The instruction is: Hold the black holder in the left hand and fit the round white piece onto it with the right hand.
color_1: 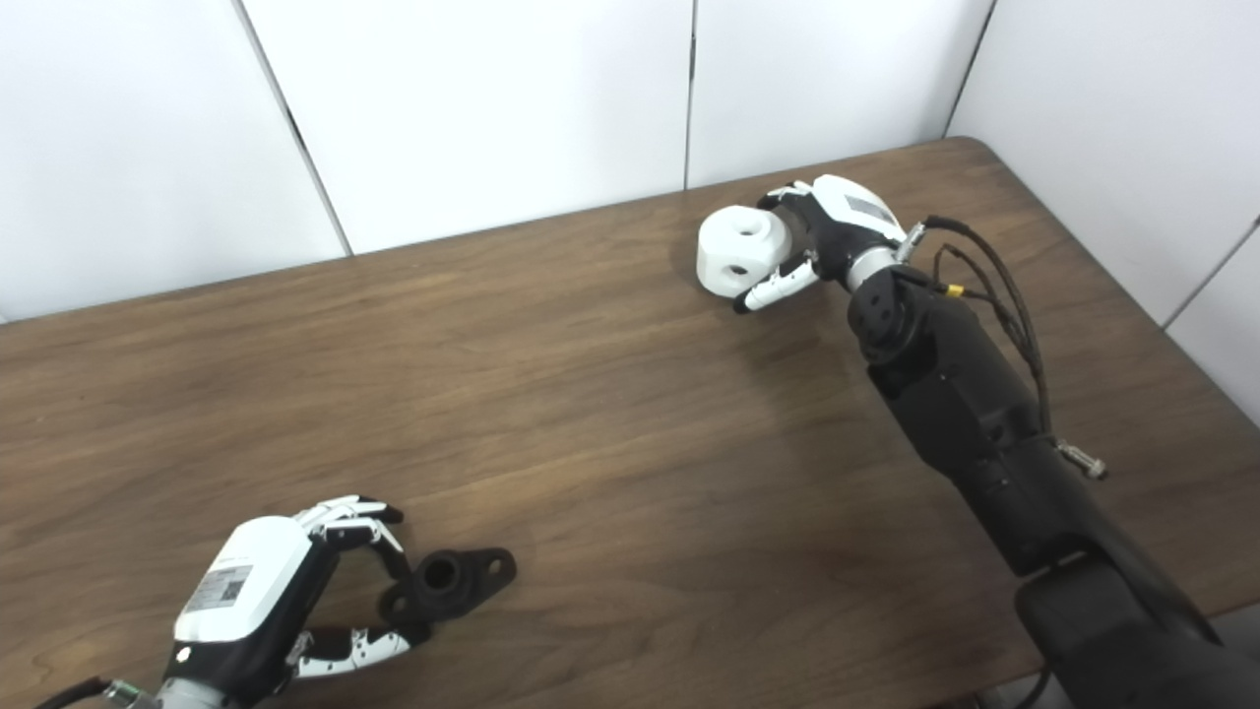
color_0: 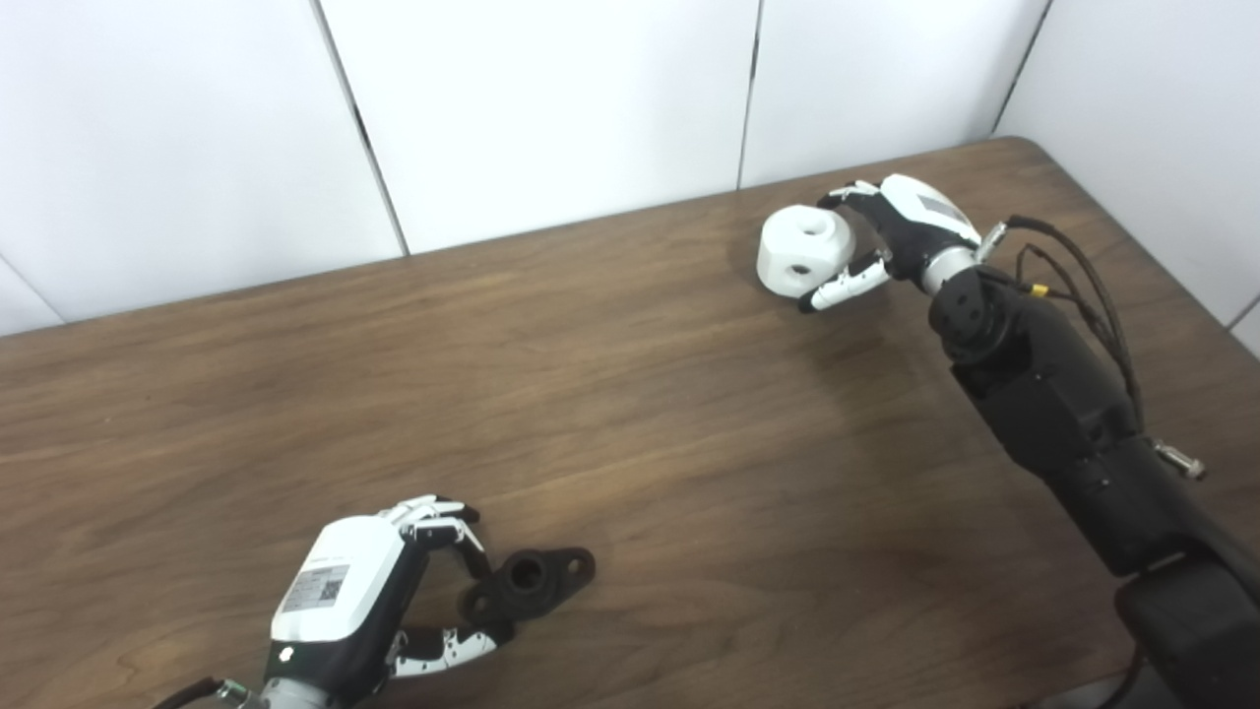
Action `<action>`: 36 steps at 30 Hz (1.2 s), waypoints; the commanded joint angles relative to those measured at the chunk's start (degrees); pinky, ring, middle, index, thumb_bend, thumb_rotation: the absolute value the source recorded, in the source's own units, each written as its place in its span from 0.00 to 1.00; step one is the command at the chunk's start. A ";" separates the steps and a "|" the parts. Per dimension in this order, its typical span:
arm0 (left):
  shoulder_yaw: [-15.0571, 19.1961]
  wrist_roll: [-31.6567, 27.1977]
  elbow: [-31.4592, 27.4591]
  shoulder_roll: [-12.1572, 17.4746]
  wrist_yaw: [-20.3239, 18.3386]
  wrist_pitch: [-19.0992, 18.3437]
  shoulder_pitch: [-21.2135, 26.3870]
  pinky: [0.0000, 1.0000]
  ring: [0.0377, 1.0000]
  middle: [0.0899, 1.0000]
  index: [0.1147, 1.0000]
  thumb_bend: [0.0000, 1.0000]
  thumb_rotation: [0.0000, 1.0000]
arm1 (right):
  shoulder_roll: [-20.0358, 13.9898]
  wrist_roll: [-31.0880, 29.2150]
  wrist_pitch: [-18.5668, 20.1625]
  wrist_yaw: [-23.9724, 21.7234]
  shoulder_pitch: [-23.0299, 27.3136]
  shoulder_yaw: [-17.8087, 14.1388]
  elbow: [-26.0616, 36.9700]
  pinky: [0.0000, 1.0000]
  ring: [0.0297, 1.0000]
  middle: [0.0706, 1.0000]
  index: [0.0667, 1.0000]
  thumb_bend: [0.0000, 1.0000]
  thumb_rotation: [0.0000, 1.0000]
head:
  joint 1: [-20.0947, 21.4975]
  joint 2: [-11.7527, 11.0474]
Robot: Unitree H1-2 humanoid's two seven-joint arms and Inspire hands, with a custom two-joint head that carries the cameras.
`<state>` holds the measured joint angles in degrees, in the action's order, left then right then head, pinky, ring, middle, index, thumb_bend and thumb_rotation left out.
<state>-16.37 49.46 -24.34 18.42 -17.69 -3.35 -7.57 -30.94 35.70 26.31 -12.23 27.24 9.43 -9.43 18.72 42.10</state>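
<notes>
Contact is seen between the left hand (color_0: 345, 601) and the black holder (color_0: 532, 581), which lies flat on the wooden table (color_0: 630, 414) just beyond the fingertips. The near end of the holder is pinched between the curled fingers (color_0: 443, 527) above and the thumb below, so the hand is closed on it. Well apart, across the table, the round white piece (color_0: 805, 251) is found directly in front of the right hand (color_0: 901, 241). It is cupped between the fingers at its far side and the thumb (color_0: 847, 284) at its near side, and appears to be grasped.
</notes>
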 commanded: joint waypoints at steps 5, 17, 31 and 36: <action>0.42 0.48 3.81 1.71 -2.79 -2.86 -2.70 0.78 0.84 0.75 0.42 0.52 0.05 | -2.02 0.56 -1.63 0.83 3.43 -0.37 0.81 0.97 1.00 0.96 0.82 0.76 0.27 | -0.04 0.10; 0.28 0.57 3.63 1.60 -2.89 -2.87 -2.67 0.78 0.84 0.75 0.42 0.52 0.05 | -1.75 0.15 -2.76 1.09 4.09 -0.71 0.86 0.98 1.00 0.94 0.75 0.75 0.27 | -0.31 0.29; 0.42 0.25 3.36 1.45 -2.86 -2.97 -2.88 0.78 0.84 0.76 0.42 0.52 0.05 | -1.31 0.05 -3.71 2.13 4.35 -0.83 0.86 0.97 1.00 0.92 0.66 0.74 0.25 | -0.57 0.62; 0.39 0.65 2.92 1.45 -3.23 -3.32 -2.95 0.78 0.84 0.76 0.42 0.52 0.05 | -1.77 0.44 -4.49 2.30 4.17 -0.28 0.82 0.97 1.00 0.92 0.63 0.73 0.24 | -0.61 0.88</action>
<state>-16.38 49.40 -24.31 18.29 -17.57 -3.35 -7.61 -30.93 35.52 23.99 -11.26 28.62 9.47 -9.89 18.11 42.98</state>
